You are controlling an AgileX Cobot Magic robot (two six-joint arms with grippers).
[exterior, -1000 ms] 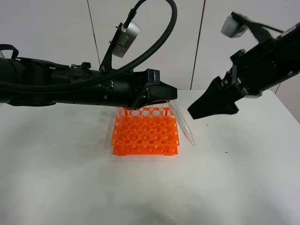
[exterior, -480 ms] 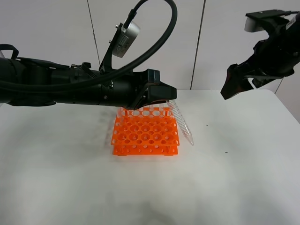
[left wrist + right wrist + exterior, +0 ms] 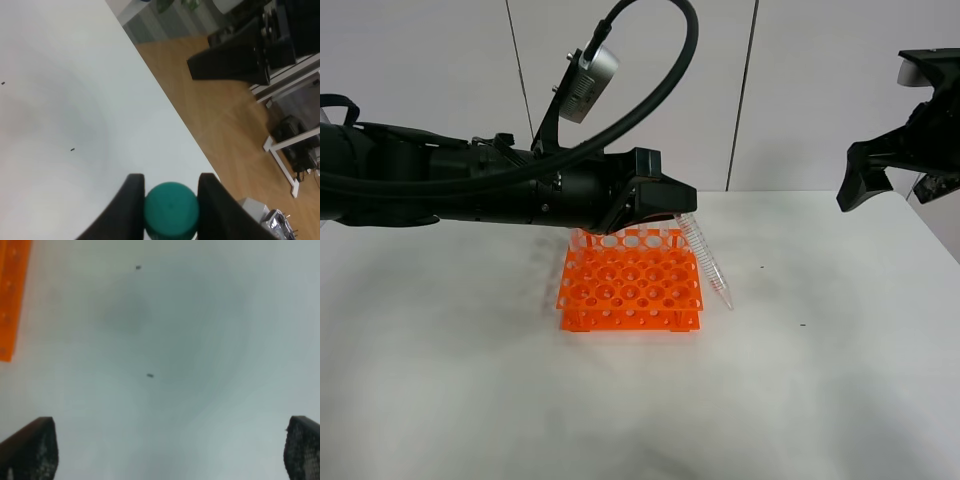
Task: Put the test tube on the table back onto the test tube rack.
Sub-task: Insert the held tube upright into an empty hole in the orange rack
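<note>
From above, the left gripper (image 3: 670, 213) holds the tube (image 3: 710, 265) slanted just right of the rack (image 3: 630, 290), its tip low near the table (image 3: 820, 380); the right gripper (image 3: 868, 185) hangs well off. Left wrist: fingers (image 3: 131, 200) pinch the teal cap (image 3: 171, 209). Right wrist: fingers (image 3: 30, 450) spread wide, holding nothing. Best to right the tube, centre its tip over a free hole, then lower.

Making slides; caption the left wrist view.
Left hand clamps the teal-capped test tube above the white table.
</note>
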